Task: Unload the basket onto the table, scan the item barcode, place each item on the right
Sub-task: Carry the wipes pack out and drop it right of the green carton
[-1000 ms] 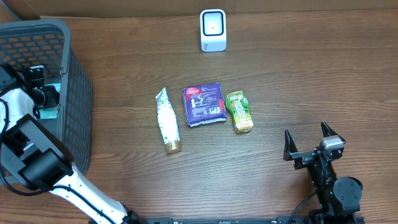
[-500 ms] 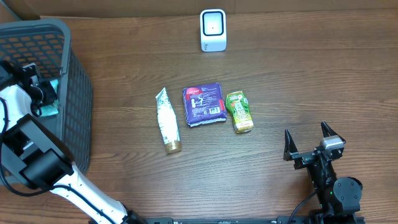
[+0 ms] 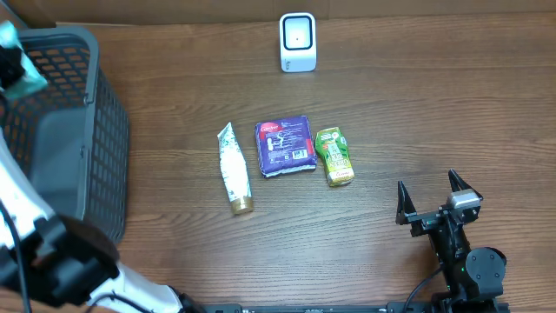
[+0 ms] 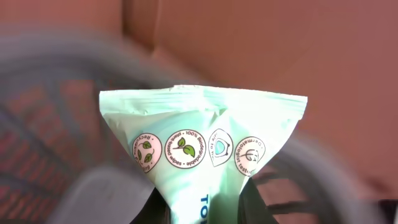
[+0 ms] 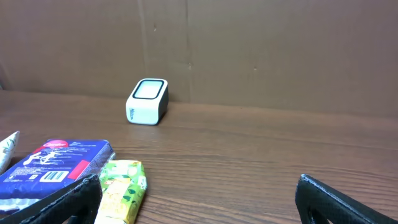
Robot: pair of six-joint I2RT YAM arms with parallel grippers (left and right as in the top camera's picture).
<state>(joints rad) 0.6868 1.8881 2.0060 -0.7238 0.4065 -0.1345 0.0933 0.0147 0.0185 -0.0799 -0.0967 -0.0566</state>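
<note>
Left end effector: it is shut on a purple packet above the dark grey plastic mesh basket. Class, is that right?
The colour is wrong. The left end effector is shut on a pale mint-green plastic packet above the dark grey plastic mesh basket; the left wrist view shows it.

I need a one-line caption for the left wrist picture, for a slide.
Left gripper shut on a pale green packet, blurred grey basket behind.

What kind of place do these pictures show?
Probably a mock shop checkout: a small white box-shaped scanner, a dark grey plastic mesh basket, and a purple flat packet on a brown wooden table.
</note>
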